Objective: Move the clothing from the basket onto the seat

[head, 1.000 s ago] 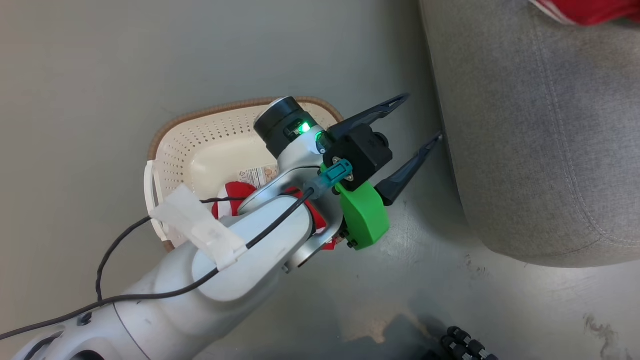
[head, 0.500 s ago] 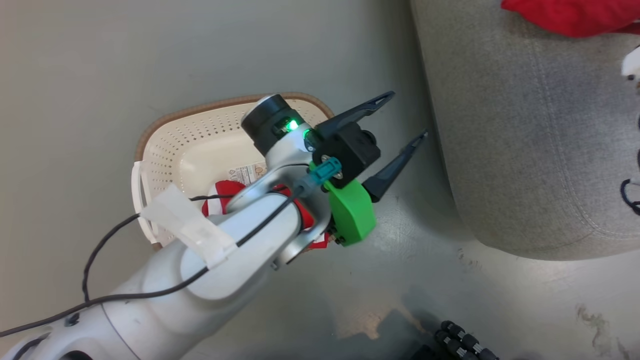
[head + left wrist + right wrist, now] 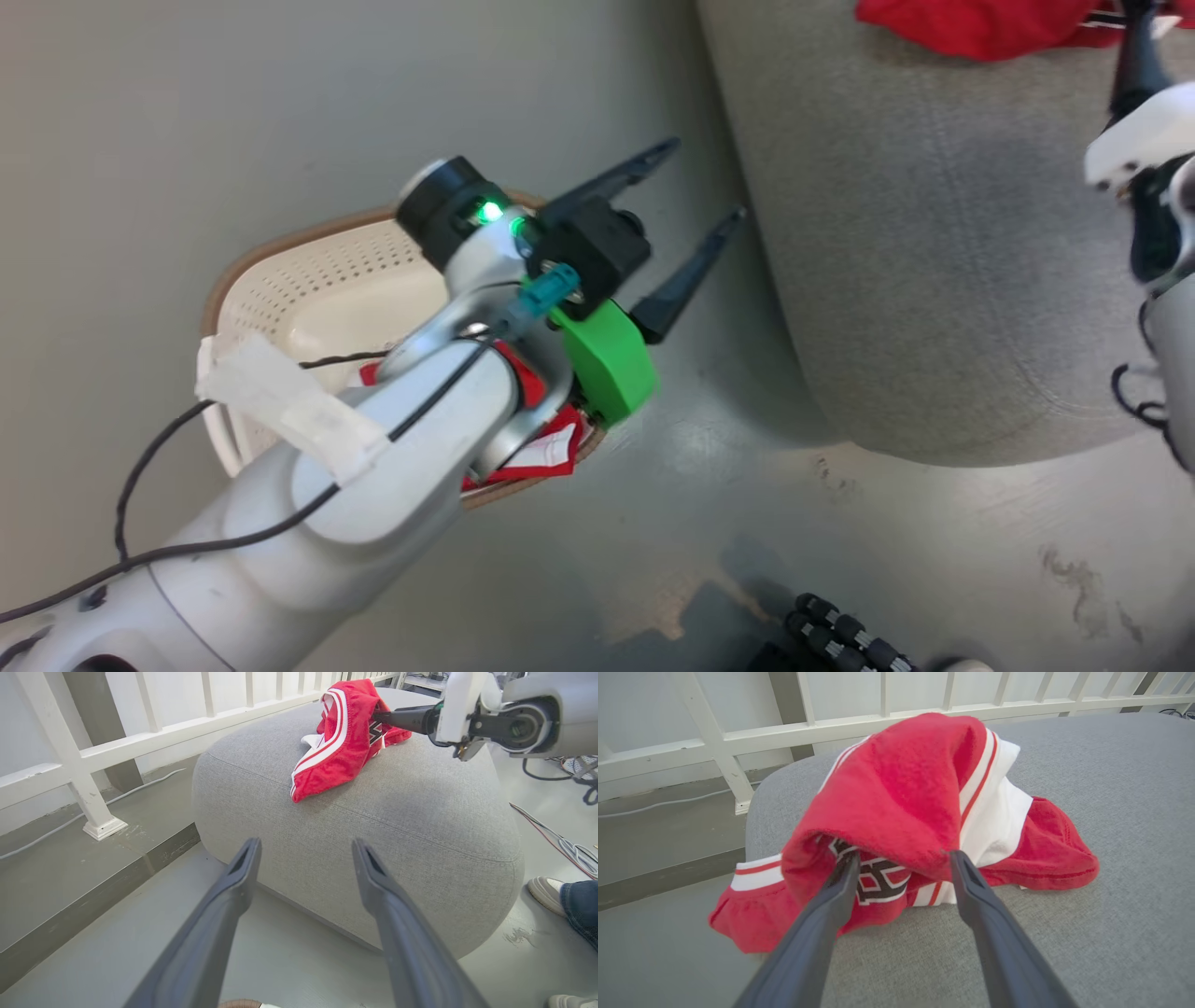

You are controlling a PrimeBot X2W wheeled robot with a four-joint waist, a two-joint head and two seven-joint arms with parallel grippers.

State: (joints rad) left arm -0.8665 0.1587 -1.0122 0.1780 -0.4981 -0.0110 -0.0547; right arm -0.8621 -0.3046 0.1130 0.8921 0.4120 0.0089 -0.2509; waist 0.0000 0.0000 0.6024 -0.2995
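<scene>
Right wrist view puts us right on it: the right gripper is spread wide, clamping nothing, with its tips poked into the heaped red garment on the grey seat, one tip tucked under a fold. That's the danger, I'd say: pull away carelessly and the soft cloth could catch on that finger and get dragged along. It sits near the seat's edge on the railing side, so a tug might tip it onto the floor. Over on the head view, the left gripper hangs open and empty over the floor just past the basket, pointing at the seat. The other red garment lies in the basket under the forearm, a corner flopped over the brown rim; a poor pinch there could lift a mere edge and drop it short. Underfoot it's smooth grey floor, scuffed in spots, with a white railing behind the seat, and loose cables and a person's shoe close by.
</scene>
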